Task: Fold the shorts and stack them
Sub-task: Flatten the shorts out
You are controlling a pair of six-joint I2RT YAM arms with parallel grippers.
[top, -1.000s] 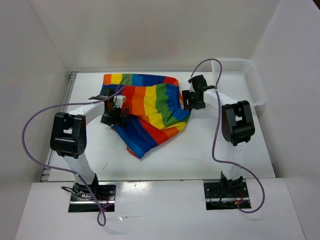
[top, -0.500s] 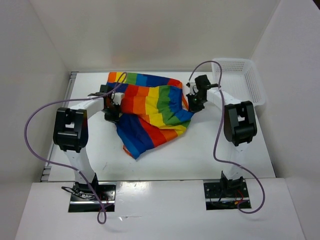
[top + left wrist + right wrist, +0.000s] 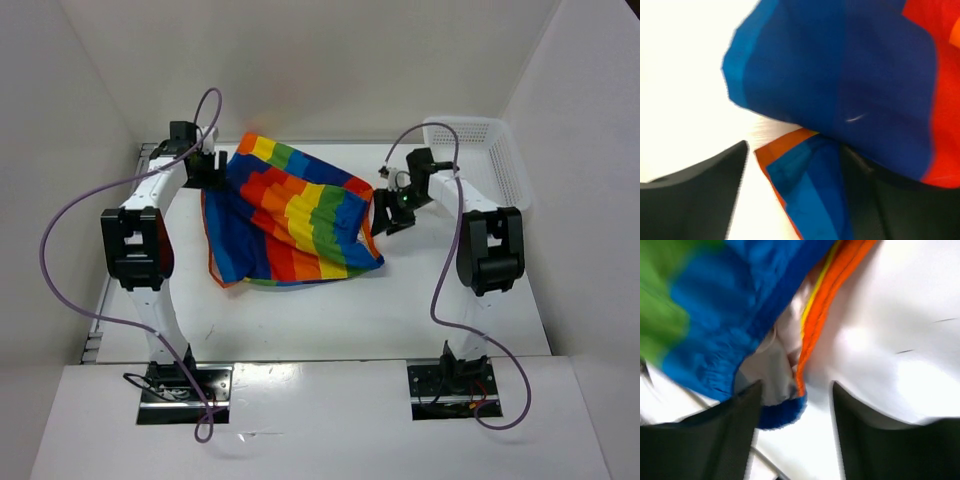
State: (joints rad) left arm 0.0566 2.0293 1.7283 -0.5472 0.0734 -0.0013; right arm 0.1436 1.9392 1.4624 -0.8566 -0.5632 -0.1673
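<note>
The rainbow shorts [image 3: 295, 215] lie spread out, fairly flat, in the middle of the table, with a blue leg end at the left. My left gripper [image 3: 207, 170] is at their far left corner. In the left wrist view its jaws [image 3: 793, 150] stand open; blue cloth [image 3: 840, 75] lies beneath the right finger and an orange-edged hem lies between them. My right gripper [image 3: 384, 214] is at the shorts' right edge. In the right wrist view it [image 3: 797, 387] is open, with the blue and orange waistband [image 3: 715, 315] against its left finger [image 3: 725, 440].
A white lattice basket [image 3: 503, 170] stands at the far right corner. White walls close in the table at the back and both sides. Purple cables loop off both arms.
My left arm has swung from the mid-left to the far left corner, pulling the blue leg out to the left so the shorts lie flatter. My right gripper shifted slightly nearer and up.
</note>
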